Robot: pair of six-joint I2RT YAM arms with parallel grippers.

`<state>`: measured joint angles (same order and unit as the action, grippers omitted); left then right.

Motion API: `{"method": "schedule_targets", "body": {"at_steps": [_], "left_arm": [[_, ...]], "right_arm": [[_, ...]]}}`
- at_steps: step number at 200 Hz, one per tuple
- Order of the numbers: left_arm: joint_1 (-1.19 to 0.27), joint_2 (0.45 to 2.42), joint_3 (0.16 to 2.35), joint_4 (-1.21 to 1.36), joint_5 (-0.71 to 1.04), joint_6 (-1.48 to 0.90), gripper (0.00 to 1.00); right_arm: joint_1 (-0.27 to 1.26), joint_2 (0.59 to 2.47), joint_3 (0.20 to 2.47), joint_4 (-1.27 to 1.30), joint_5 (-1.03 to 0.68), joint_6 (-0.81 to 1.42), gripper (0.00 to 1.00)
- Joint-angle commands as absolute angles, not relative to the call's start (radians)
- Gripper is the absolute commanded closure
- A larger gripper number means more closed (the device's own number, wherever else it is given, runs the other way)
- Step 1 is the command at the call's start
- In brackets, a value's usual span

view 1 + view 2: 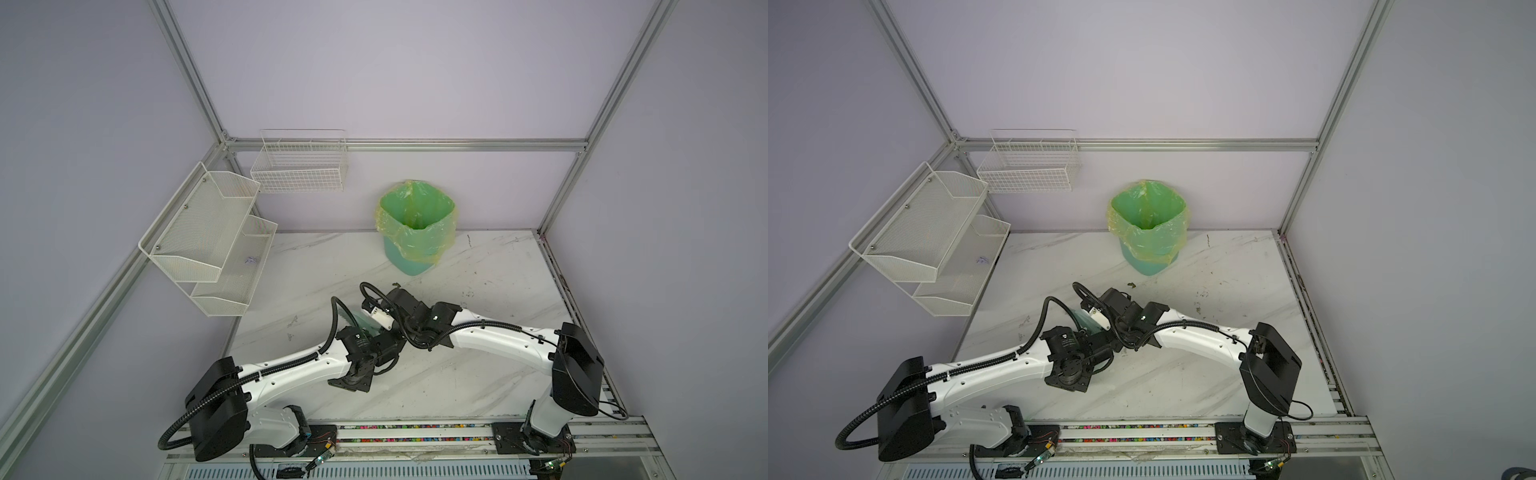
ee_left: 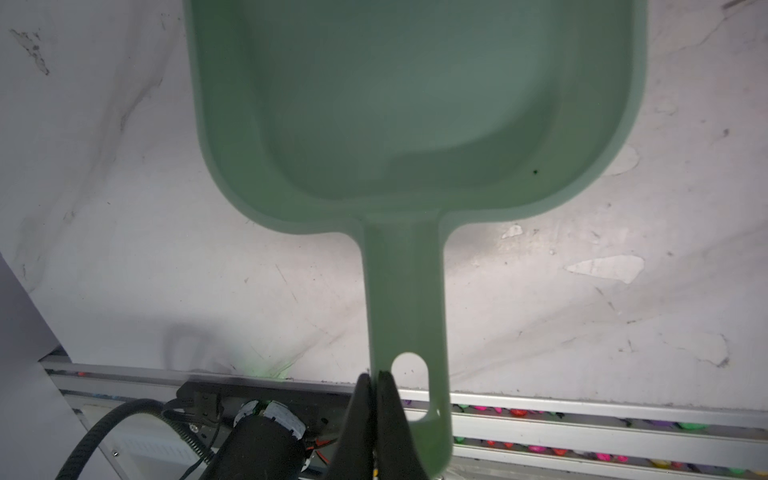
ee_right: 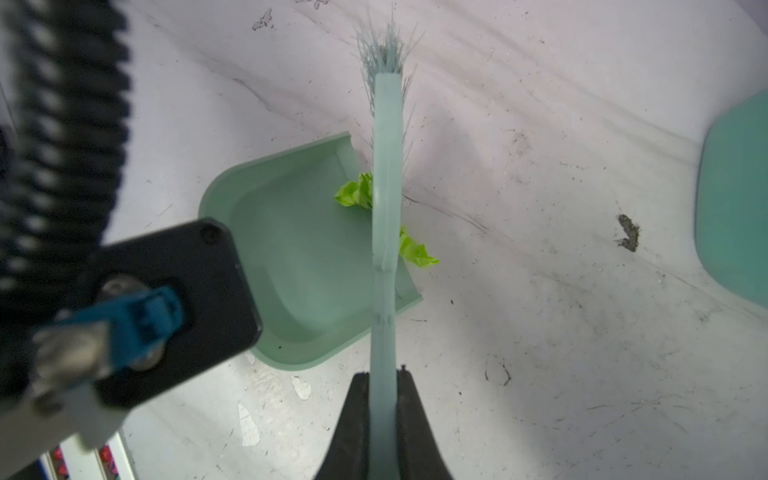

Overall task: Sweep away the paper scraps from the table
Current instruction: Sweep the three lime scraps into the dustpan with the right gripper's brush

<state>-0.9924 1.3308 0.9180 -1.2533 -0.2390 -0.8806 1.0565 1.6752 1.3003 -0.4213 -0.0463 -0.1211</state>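
Observation:
My left gripper (image 2: 376, 374) is shut on the edge of the handle of a pale green dustpan (image 2: 415, 104), which rests on the white marbled table (image 2: 166, 249). Shut on the handle of a light blue-green brush (image 3: 386, 208) is my right gripper (image 3: 382, 374); the brush lies across the mouth of the dustpan (image 3: 299, 257). Two neon yellow-green paper scraps show beside the brush: one (image 3: 355, 193) on the pan's lip, the other (image 3: 415, 251) just outside it on the table (image 3: 582, 332). In both top views the arms meet mid-table and hide the scraps.
A green bin (image 1: 415, 226) (image 1: 1148, 226) with a yellow liner stands at the back; its base (image 3: 735, 208) is near the brush. A dark olive speck (image 3: 628, 232) lies in front of it. White wire baskets (image 1: 299, 166) (image 1: 208, 237) hang at the back left. An aluminium rail (image 1: 415, 432) edges the front.

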Motion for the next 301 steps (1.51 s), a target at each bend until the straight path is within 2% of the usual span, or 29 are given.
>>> {"method": "schedule_targets", "body": {"at_steps": [1, 25, 100, 158, 189, 248, 301], "left_arm": [[-0.974, 1.332, 0.901, -1.273, -0.251, -0.893, 1.00], [-0.972, 1.330, 0.902, -1.271, -0.248, -0.888, 1.00], [-0.963, 1.296, 0.885, -1.267, -0.229, -0.887, 1.00], [-0.956, 1.312, 0.896, -1.264, -0.225, -0.874, 1.00], [-0.951, 1.322, 0.902, -1.261, -0.226, -0.868, 1.00], [-0.949, 1.326, 0.905, -1.260, -0.227, -0.865, 1.00], [-0.949, 1.306, 0.902, -1.251, -0.231, -0.873, 1.00]], "right_arm": [[1.070, 1.556, 1.303, -0.415, -0.146, -0.050, 1.00], [1.060, 1.533, 1.342, -0.436, -0.031, -0.017, 1.00], [0.925, 1.567, 1.399, -0.471, 0.024, 0.035, 1.00], [0.919, 1.693, 1.415, -0.534, 0.077, 0.006, 1.00], [0.925, 1.729, 1.402, -0.559, 0.057, 0.015, 1.00], [1.015, 1.673, 1.335, -0.529, -0.021, 0.125, 1.00], [1.039, 1.493, 1.225, -0.445, -0.179, 0.279, 1.00]]}}
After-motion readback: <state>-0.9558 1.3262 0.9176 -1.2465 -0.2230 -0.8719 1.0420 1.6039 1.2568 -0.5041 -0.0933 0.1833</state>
